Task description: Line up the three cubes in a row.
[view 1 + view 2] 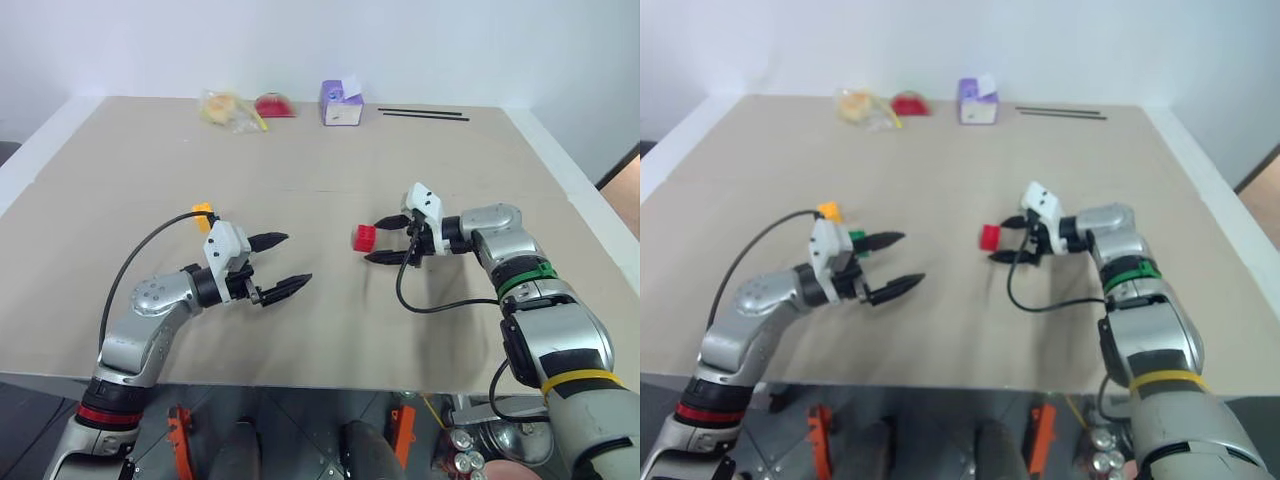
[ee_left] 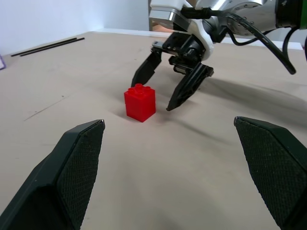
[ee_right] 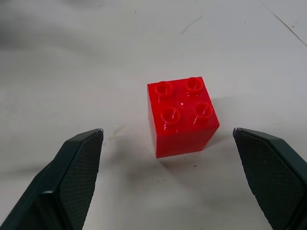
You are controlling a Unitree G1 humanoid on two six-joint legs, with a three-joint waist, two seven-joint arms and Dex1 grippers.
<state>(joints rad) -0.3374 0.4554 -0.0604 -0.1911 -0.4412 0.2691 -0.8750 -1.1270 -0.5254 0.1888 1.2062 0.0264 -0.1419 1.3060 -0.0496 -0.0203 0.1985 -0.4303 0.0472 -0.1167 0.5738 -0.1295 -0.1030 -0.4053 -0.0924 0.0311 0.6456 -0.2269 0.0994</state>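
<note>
I see the left gripper (image 1: 282, 264) wide open and empty, yellow cube (image 1: 203, 213) and green cube (image 1: 856, 238) just behind it. Right gripper (image 1: 385, 239) wide open, empty, red cube (image 3: 181, 116) upright on the table (image 1: 320, 150) just ahead of its fingertips, untouched.

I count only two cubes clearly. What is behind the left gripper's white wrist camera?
A yellow cube and a green cube peek out behind it; only the green one is mostly covered.

right end effector (image 1: 385, 239) spread wide beside red cube (image 1: 364, 237).
</note>
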